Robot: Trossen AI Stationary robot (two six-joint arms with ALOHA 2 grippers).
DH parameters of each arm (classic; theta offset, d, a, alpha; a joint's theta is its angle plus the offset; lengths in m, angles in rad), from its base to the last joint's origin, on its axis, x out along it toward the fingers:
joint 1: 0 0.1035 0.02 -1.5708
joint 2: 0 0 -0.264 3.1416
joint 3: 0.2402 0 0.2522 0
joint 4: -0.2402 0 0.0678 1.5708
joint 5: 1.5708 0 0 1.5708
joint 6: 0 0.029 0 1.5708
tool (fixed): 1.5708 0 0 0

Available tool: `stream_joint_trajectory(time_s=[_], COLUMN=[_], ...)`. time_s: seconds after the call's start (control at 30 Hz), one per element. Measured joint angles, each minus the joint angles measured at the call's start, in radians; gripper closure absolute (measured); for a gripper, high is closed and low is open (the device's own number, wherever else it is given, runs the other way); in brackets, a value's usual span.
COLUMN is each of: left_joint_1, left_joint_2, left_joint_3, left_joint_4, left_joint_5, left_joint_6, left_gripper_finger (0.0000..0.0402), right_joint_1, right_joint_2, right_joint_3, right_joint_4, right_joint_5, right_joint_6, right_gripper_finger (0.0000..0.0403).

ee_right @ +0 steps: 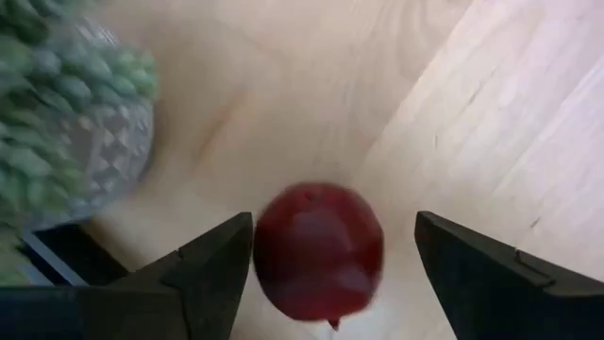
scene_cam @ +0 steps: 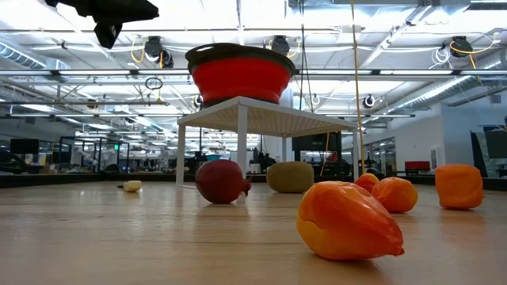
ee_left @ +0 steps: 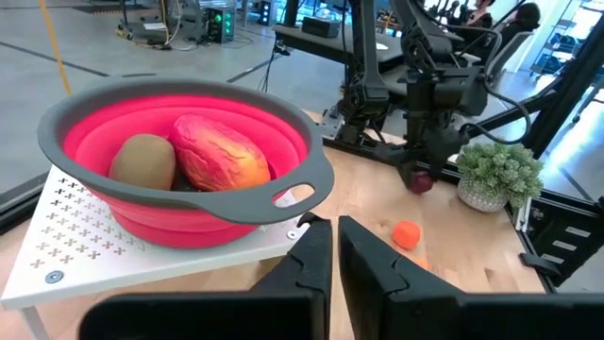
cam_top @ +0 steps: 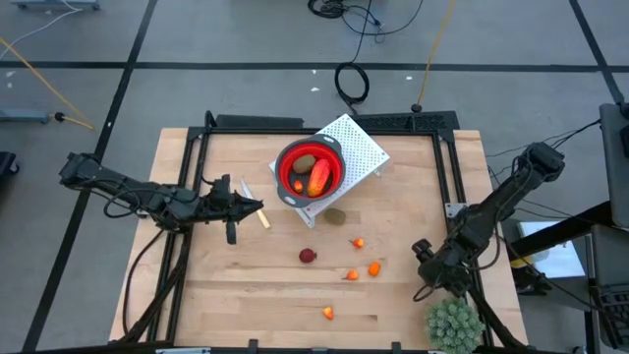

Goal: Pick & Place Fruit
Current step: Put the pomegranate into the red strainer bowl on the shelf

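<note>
Fruit pieces (cam_top: 352, 274) are being left loose on the wooden table (cam_top: 197, 295), while three others are already being kept in the red bowl (cam_top: 309, 169) on its white stand (cam_top: 362, 146). To the left, the left gripper (cam_top: 253, 207) is being held shut and empty, aimed at that bowl. At the right, the right gripper (ee_right: 330, 255) is being held wide open around a dark red fruit (ee_right: 319, 250) beside the green plant ball (cam_top: 453, 323), apparently ready for closing; no contact can be seen.

Wooden surface (cam_top: 206, 295) carries a white perforated stand (cam_top: 362, 146), scattered orange fruit pieces (cam_top: 374, 267), a dark red ball (cam_top: 308, 256), and a spiky green plant (cam_top: 453, 322).
</note>
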Motion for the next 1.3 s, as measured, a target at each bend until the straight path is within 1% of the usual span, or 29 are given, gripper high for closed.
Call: stream_joint_trajectory(time_s=[0.17, 0.3, 0.5, 0.67, 0.77, 0.87, 1.1, 1.3], left_joint_1=[0.000, 0.000, 0.000, 0.000, 0.000, 0.000, 0.000, 0.000], left_joint_2=[0.000, 0.000, 0.000, 0.000, 0.000, 0.000, 0.000, 0.000], left_joint_3=[0.000, 0.000, 0.000, 0.000, 0.000, 0.000, 0.000, 0.000], left_joint_4=[0.000, 0.000, 0.026, 0.031, 0.030, 0.031, 0.031, 0.030], left_joint_5=[0.000, 0.000, 0.000, 0.000, 0.000, 0.000, 0.000, 0.000], left_joint_6=[-0.006, -0.024, -0.024, -0.031, -0.051, -0.054, -0.053, -0.049], left_gripper_finger=[0.0397, 0.0397, 0.0381, 0.0391, 0.0399, 0.0397, 0.0378, 0.0389], right_joint_1=[0.000, 0.000, 0.000, 0.000, -0.001, -0.001, -0.002, -0.032], right_joint_2=[0.000, 0.000, 0.000, 0.000, 0.000, 0.000, 0.000, 0.000], right_joint_3=[-0.025, -0.034, -0.034, -0.034, -0.034, -0.034, -0.027, 0.020], right_joint_4=[-0.001, 0.001, 0.005, 0.006, 0.007, 0.018, 0.068, 0.110], right_joint_5=[0.000, -0.001, -0.001, -0.001, -0.001, -0.001, -0.001, 0.004], right_joint_6=[-0.001, -0.014, -0.028, -0.019, 0.021, 0.050, 0.060, 0.166], right_gripper_finger=[0.0113, 0.0127, 0.0170, 0.0210, 0.0225, 0.0227, 0.0221, 0.0226])
